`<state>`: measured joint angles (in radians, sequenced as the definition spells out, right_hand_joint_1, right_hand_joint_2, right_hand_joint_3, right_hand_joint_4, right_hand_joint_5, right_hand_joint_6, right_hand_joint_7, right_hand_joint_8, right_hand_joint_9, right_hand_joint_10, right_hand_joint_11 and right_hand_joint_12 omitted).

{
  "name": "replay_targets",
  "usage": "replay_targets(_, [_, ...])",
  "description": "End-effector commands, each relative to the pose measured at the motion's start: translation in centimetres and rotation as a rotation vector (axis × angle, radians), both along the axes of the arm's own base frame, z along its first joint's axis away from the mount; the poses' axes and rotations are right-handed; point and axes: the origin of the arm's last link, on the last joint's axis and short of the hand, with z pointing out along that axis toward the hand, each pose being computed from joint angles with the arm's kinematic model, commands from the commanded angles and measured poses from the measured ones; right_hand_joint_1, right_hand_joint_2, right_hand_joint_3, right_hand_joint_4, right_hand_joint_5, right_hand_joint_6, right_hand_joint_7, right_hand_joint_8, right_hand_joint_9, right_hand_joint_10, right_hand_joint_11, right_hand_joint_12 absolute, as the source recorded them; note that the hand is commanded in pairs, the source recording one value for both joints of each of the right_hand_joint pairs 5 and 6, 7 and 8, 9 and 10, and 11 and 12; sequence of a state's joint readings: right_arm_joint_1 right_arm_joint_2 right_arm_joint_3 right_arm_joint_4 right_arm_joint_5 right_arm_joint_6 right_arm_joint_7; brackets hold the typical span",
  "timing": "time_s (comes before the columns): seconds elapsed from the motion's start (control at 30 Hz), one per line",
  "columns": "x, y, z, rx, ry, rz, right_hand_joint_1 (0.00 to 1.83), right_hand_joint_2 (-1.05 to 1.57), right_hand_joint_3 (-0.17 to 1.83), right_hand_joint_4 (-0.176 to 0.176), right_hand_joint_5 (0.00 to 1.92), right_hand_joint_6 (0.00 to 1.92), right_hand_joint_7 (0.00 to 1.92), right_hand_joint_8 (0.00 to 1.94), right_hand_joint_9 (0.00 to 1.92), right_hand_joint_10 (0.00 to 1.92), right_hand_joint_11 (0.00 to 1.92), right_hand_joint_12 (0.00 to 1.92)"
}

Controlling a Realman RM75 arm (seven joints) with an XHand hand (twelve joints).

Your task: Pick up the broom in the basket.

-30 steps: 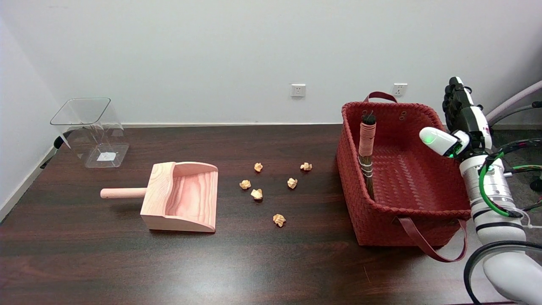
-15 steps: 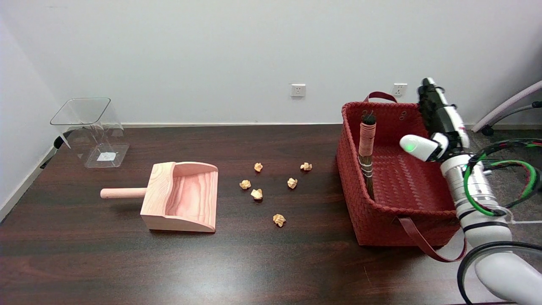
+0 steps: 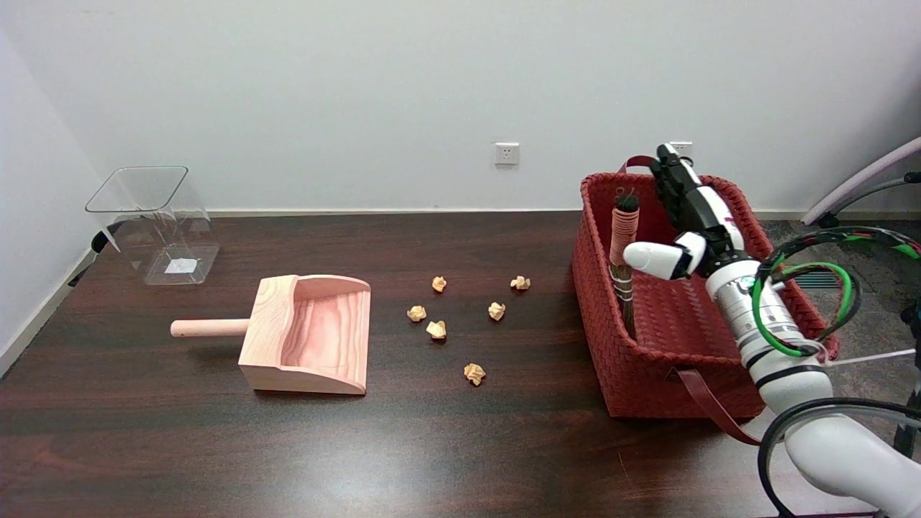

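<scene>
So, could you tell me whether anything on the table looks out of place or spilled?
Six crumpled paper balls lie scattered loose on the table between the wooden dustpan and the red basket.

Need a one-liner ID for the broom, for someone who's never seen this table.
Find the red woven basket at the table's right end. The broom stands nearly upright against its left inner wall, just left of the right hand, which is not touching it. It is the only thing in the basket: a dark bristle bundle with a pink-wrapped handle and white binding.
</scene>
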<state>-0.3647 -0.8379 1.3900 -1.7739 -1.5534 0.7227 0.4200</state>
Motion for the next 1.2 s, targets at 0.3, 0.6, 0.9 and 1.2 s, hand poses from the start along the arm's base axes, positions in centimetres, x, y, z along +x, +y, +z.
replay_targets(0.3, [0.1,-1.2,-3.1,0.121,0.143,-0.024,1.13,-0.71,1.17,0.000,0.00,0.00,0.09,0.09,0.00,0.00,0.00,0.00])
replay_targets(0.6, [-0.8,-0.6,-3.4,0.127,0.129,-0.053,1.14,-0.74,1.22,0.000,0.00,0.00,0.20,0.20,0.00,0.00,0.00,0.00])
replay_targets(0.9, [-1.3,0.5,-4.4,0.144,0.089,-0.069,1.14,-0.68,1.21,0.000,0.08,0.08,0.31,0.31,0.08,0.08,0.08,0.08])
replay_targets(1.2, [-0.7,0.7,-4.8,0.149,0.087,-0.049,1.16,-0.50,1.11,0.000,0.21,0.21,0.61,0.61,0.21,0.21,0.21,0.21])
